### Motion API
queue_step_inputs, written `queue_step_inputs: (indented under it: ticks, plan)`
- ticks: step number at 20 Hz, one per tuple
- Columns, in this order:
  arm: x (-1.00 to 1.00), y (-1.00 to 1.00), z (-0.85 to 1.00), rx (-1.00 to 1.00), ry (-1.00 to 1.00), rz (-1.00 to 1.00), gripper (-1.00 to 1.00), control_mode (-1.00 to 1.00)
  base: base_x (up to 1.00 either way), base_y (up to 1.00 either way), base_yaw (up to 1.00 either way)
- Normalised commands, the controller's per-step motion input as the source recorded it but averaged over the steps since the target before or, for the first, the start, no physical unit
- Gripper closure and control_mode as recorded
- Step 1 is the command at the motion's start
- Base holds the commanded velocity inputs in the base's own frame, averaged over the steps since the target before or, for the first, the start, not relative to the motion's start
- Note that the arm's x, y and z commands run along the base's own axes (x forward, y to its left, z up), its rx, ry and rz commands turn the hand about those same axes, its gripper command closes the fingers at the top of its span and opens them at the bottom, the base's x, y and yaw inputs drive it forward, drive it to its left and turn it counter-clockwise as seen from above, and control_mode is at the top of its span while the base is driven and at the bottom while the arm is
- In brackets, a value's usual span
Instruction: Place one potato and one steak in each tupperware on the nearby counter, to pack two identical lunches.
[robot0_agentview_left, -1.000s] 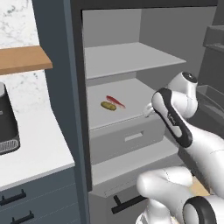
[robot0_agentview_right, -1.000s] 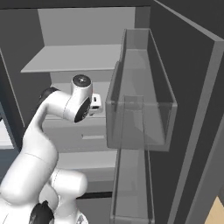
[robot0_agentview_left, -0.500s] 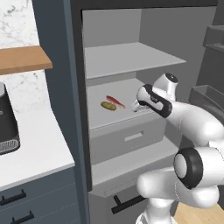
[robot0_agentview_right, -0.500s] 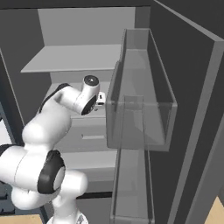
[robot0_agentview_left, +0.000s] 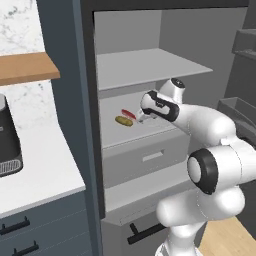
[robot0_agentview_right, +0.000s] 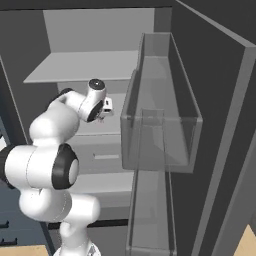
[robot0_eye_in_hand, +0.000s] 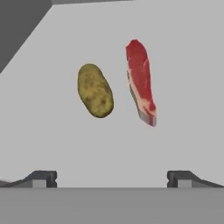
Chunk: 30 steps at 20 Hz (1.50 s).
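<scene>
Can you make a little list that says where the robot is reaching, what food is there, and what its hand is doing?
place: open fridge, middle shelf
food: one potato and one steak, lying side by side, not touching
hand: open, empty, pointed at the food, not touching it
drawer: under that shelf, closed
door bin: clear, nothing seen inside
counter: white, left of the fridge

In the hand view the potato (robot0_eye_in_hand: 95, 90) lies centre-left on the shelf (robot0_eye_in_hand: 183, 57), the steak (robot0_eye_in_hand: 141, 81) just beside it to the right, apart. The tool (robot0_eye_in_hand: 112, 177) stands open at the frame's bottom, short of both. In the left base view the bench (robot0_agentview_left: 37, 167) sits lower left.
</scene>
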Motion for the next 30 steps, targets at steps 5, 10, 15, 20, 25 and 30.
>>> queue_step_inputs:
  ticks: [5,10,15,20,25,30]
  plan:
    - [0.12,0.6,-0.27,-0.01,-0.11,0.0,-1.0,-1.0,0.0,0.0,0.0]
    - [0.61,-0.07,0.08,-0.03,-0.09,-0.02,-1.0,-1.0,0.0,0.0,0.0]
    - [0.04,-0.39,0.32,0.0,-0.05,-0.02,-1.0,-1.0,0.0,0.0,0.0]
    - [0.19,-0.15,-0.31,0.0,0.0,0.0,-1.0,-1.0,0.0,0.0,0.0]
    - [0.3,0.0,-0.7,0.0,0.0,0.0,-1.0,-1.0,0.0,0.0,0.0]
    - [0.19,0.0,-0.66,0.0,0.01,0.0,-1.0,-1.0,0.0,0.0,0.0]
